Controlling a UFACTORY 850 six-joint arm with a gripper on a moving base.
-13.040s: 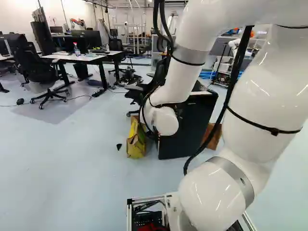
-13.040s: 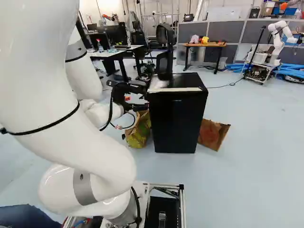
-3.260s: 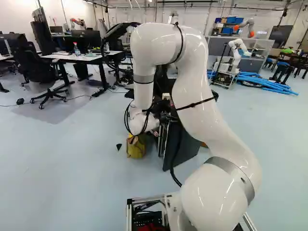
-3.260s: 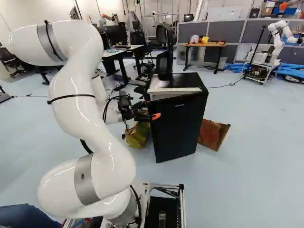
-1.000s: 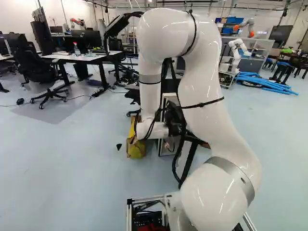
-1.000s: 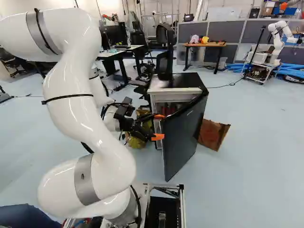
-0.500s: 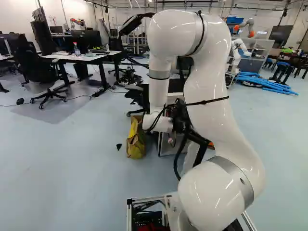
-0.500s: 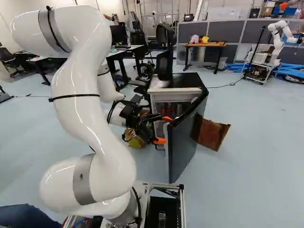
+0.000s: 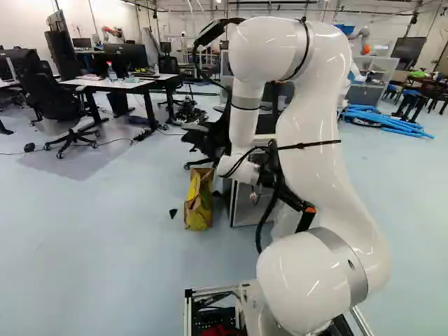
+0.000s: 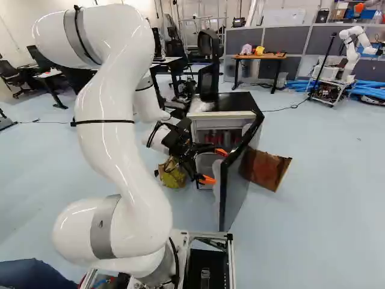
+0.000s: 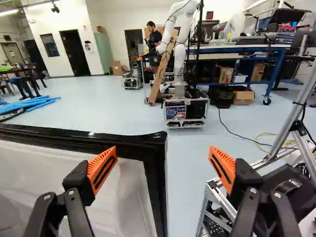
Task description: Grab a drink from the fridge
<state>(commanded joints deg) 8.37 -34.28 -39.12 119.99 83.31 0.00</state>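
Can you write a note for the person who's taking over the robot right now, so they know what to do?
Claw: the black two-fingered claw with orange pads is open and holding nothing. It is beside the inner side of the fridge door.
Where things are: the small black fridge stands ahead of the base, its shiny black door swung open. Some small red things show inside; I can't tell if they're drinks.
Done: door open.
Left: probably move clear of the door, reach in, grip a drink and bring it out.
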